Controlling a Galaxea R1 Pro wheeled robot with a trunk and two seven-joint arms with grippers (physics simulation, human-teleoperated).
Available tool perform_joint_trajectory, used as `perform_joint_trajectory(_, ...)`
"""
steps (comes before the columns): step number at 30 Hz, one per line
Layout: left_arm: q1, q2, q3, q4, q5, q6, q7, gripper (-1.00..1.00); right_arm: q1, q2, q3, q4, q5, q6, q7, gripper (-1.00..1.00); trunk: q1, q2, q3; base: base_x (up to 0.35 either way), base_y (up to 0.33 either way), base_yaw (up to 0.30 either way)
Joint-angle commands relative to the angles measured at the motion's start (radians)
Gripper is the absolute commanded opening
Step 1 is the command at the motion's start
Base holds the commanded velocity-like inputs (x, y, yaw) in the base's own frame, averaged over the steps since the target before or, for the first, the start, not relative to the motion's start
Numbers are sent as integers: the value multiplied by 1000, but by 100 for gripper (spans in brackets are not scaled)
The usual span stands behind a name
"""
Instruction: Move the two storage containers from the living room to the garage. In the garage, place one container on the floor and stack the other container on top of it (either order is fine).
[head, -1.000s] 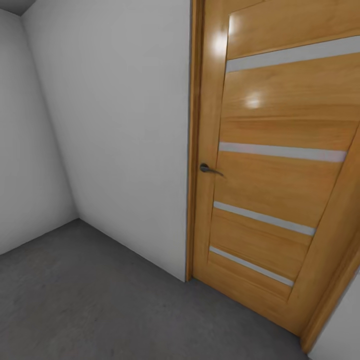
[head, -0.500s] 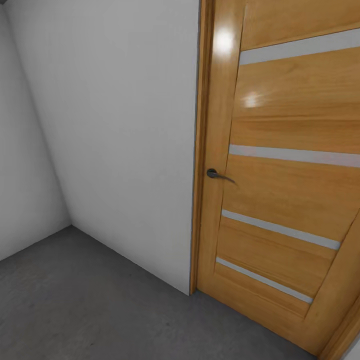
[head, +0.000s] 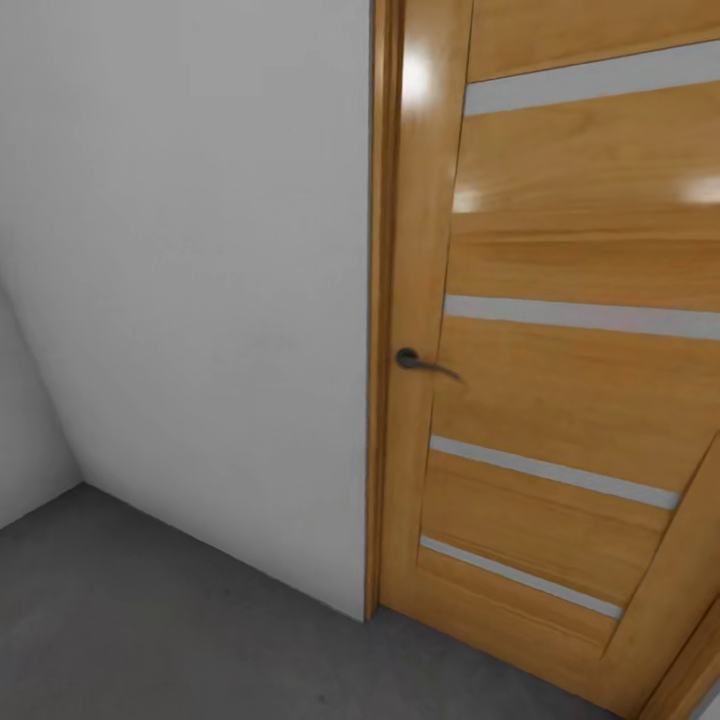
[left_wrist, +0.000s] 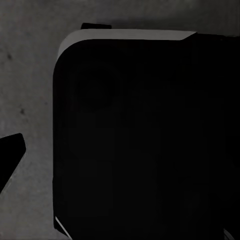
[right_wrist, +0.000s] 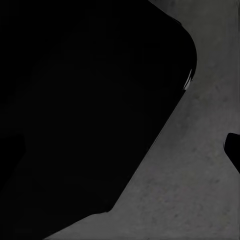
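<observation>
Your head camera faces a corner of the garage: a pale grey wall (head: 200, 280) meets a honey-coloured wooden door (head: 560, 400) with four pale horizontal strips, a dark lever handle (head: 420, 362) on the side nearest the wall, and a wooden frame (head: 382, 300) running up between wall and door. Below them lies the dark grey, mottled concrete floor (head: 150, 620), which reaches to the foot of the wall and the door. You have no bins in front of you in any of these pictures, so where the two storage bins are cannot be told from here, nor whether anything lies in them. In your left wrist camera a large black rounded body with a pale edge (left_wrist: 125, 36) sits in front of the lens, the concrete floor (left_wrist: 25, 90) shows beside it, and a dark tip (left_wrist: 11, 152) pokes in at the border; it may be a fingertip, but that is not clear. In your right wrist camera a similar black mass (right_wrist: 90, 110) covers most of the frame, with floor (right_wrist: 200, 190) beyond it and a dark tip (right_wrist: 233, 147) at each side border. The right wrist picture shows both fingers, set wide apart, but the left one does not, so you cannot tell whether the left end effector is wide or narrow, or whether either end effector is holding anything.
</observation>
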Motion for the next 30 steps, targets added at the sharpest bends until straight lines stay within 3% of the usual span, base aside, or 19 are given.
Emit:
perform_joint_trajectory(1, 0, 0, 1, 0, 7, -3, -1, 100, 0, 0, 3, 0, -4, -2, 1, 100, 1, 0, -1, 323, 168, -246)
perform_joint_trajectory(8, 0, 0, 0, 0, 6, -4, 0, 100, 0, 0, 3, 0, -4, -2, 2, 100, 1, 0, -1, 250, 79, -246)
perform_joint_trajectory(30, 0, 0, 0, 0, 6, -12, -1, 100, 0, 0, 3, 0, -4, -2, 1, 100, 1, 0, -1, 33, 12, -238)
